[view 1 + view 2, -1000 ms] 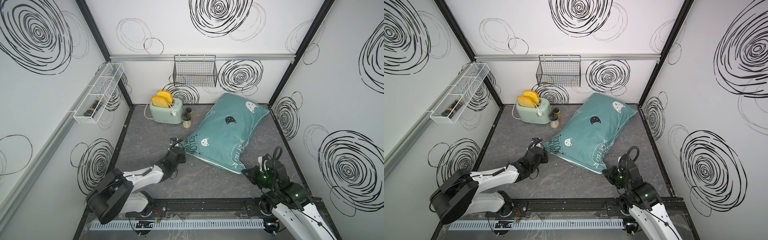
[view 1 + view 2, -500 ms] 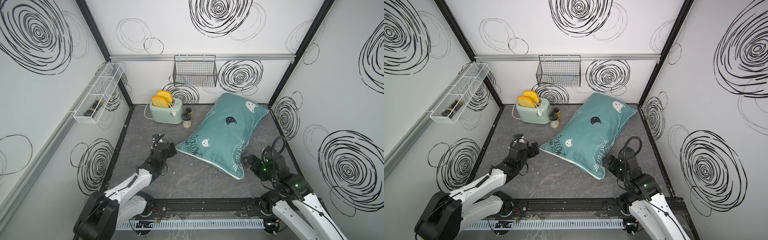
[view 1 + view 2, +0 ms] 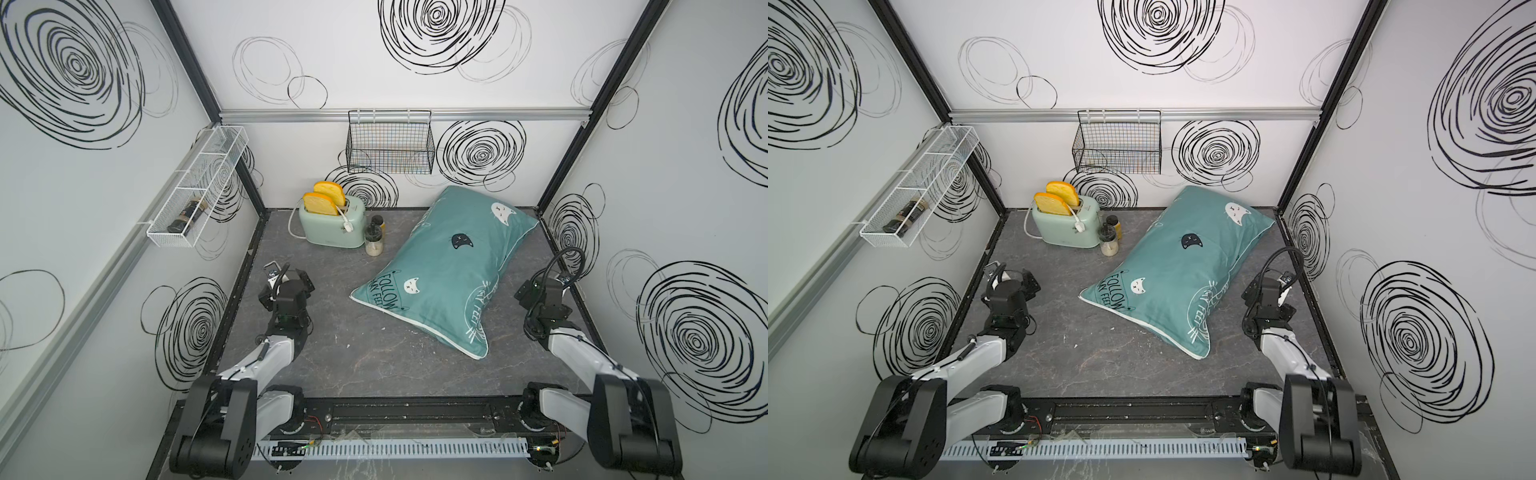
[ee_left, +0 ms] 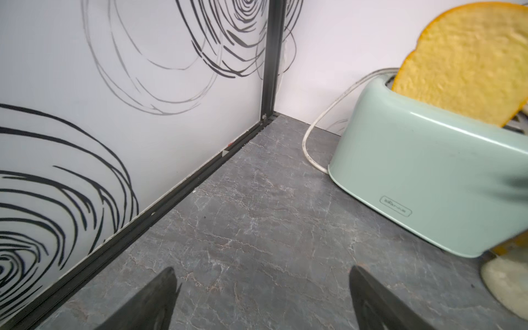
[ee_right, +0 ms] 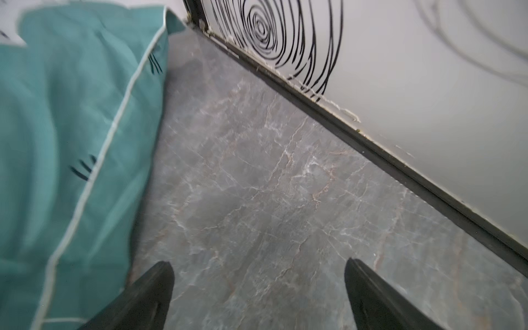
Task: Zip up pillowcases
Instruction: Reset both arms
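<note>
Plump oblong teal fabric pillowcase (image 3: 449, 268), white piped edge, creased

both top views looked steeply down from above the front, sharing the whole tabletop (image 3: 374, 361). the left wrist view sat low near the toaster (image 4: 414, 177); the right, low beside the pillowcase (image 5: 57, 128).

Robotics lab test cell: white wall panels (image 3: 83, 232) printed with black scribbled spirals, held in black frame posts (image 3: 589, 120), box in a grey marble-look tabletop (image 3: 374, 361). The left arm (image 3: 270, 353) and right arm (image 3: 577, 353) rise from a rail (image 3: 415, 417) at 6 o'clock. Staged household props include a mint toaster (image 3: 332, 228) at 11 o'clock and a wire basket (image 3: 390, 145) at 12.
</note>
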Robot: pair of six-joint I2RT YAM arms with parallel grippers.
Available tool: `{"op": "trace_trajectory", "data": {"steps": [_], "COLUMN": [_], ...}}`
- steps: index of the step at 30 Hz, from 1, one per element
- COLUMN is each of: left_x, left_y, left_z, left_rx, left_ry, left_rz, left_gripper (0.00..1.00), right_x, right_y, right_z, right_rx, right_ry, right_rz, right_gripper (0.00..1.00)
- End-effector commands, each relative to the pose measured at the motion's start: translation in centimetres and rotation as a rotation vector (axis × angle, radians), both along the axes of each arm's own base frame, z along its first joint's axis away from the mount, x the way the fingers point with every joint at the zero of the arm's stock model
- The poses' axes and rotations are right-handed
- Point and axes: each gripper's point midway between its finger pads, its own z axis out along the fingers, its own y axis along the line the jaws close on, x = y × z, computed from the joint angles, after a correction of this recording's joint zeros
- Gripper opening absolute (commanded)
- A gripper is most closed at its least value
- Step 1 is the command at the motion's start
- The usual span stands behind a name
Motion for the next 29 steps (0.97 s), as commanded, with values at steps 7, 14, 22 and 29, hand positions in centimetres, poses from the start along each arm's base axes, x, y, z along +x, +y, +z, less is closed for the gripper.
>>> {"op": "trace_trajectory", "data": {"steps": [7, 14, 22, 29], "left_x": [3.3, 1.7, 1.7, 1.7], "left_y": [-5.5, -5.6, -5.3, -5.2], "left_z": [2.6, 2.6, 2.5, 2.6], "left_rx": [0.156, 0.153, 0.146, 0.147], "left_ry": [-0.196, -0.275, -0.266, -0.271], "left_rz": [-0.316, -0.346, -0.33, -0.328], "left_gripper": [0.96, 0.96, 0.96, 0.96], "right_x": [9.5, 5.8, 5.9, 5.9], "right_y": [6.6, 6.8, 6.8, 6.7], "right_z": [3.2, 4.4, 4.6, 4.5], "right_rx": [-0.152, -0.205, -0.225, -0.212], "right_ry": [-0.199, -0.365, -0.366, -0.365], "right_rz": [0.458, 0.438, 0.408, 0.416], "right_gripper": [0.98, 0.98, 0.98, 0.98]}}
